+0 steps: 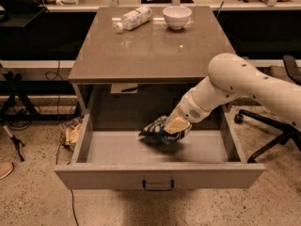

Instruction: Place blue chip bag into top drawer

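The top drawer (117,175) is pulled wide open, its flat grey front and small dark handle (158,186) toward me. My gripper (175,128) reaches in from the right on a white arm and is opening at the blue chip bag (155,129), a crinkled dark blue bag with white lettering. The bag is low over the middle of the drawer floor, close to it; I cannot tell if it touches.
The table top (150,51) above the drawer carries a clear plastic bottle (132,19) lying on its side and a white bowl (177,16) at the back. An office chair base (263,135) stands at the right. Cables and a stand leg (14,126) are at the left.
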{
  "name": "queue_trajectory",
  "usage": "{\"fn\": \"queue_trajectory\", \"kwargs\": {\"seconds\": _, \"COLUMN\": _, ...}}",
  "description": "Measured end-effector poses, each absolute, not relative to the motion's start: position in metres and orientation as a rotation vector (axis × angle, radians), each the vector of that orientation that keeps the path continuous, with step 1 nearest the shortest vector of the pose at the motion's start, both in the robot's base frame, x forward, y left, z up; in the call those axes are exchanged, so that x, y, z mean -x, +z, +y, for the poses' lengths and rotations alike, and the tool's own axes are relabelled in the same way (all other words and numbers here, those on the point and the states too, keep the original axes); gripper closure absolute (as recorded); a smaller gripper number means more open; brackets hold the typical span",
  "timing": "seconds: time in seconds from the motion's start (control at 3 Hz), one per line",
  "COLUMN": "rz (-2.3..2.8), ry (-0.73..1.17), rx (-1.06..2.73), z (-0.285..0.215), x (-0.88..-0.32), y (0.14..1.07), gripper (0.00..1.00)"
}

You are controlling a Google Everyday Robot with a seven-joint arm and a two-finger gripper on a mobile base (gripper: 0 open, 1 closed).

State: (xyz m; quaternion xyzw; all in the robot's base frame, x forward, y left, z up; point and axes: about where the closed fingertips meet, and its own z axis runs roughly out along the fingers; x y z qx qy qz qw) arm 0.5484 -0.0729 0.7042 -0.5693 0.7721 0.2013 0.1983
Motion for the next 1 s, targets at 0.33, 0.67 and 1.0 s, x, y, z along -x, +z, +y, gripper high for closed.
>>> {"fn": "queue_trajectory", "kwargs": {"seconds": 0.33, "rz": 2.139, "ry": 0.59, "rx": 1.543, "z": -0.073, "x": -0.552, "y": 0.71, "gripper": 0.06}}
{"fn": "queue_trajectory", "kwargs": {"seconds": 0.67, "rz": 2.119, "ry": 0.54, "rx": 1.439, "z": -0.103, "x": -0.558, "y": 0.74, "gripper": 0.0}}
{"fn": "queue_trajectory", "kwargs": {"seconds": 1.0, "rz": 2.11, "ry": 0.42, "rx": 1.248, "z": -0.175, "x": -0.545, "y": 0.793, "gripper": 0.0}}
